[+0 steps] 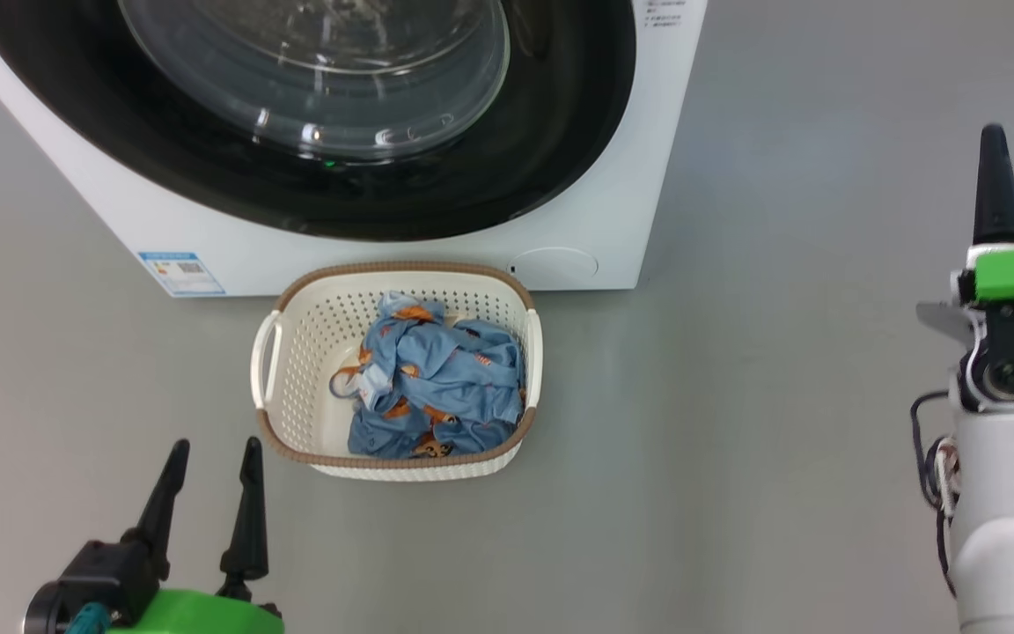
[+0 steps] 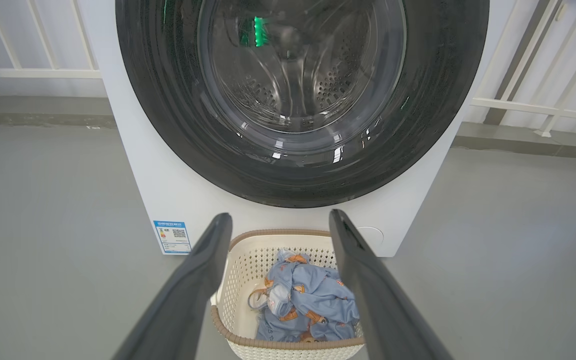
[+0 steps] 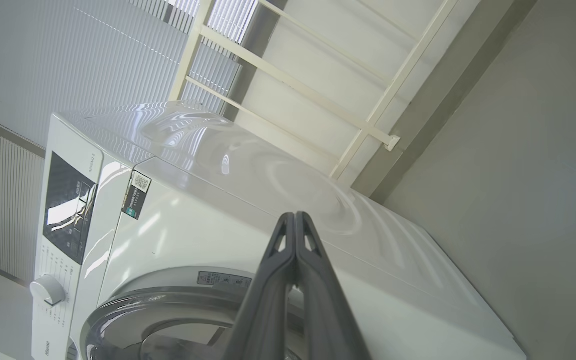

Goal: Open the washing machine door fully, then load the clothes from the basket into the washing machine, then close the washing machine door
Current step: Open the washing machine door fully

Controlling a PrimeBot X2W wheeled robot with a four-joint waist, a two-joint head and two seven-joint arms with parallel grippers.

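Straight ahead of you stands the washing machine, its door closed flat against the front. On the grey floor just before it sits the basket. The clothes lie bunched inside, toward its right side. Your left gripper hovers near the basket's near left corner, fingers spread wide, holding nothing. Your right gripper, well off to the right, has its fingers pressed together on nothing.

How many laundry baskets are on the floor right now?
1. The basket sits on the floor right in front of the washing machine, below its door, with the clothes bunched inside. Others could be outside the views.
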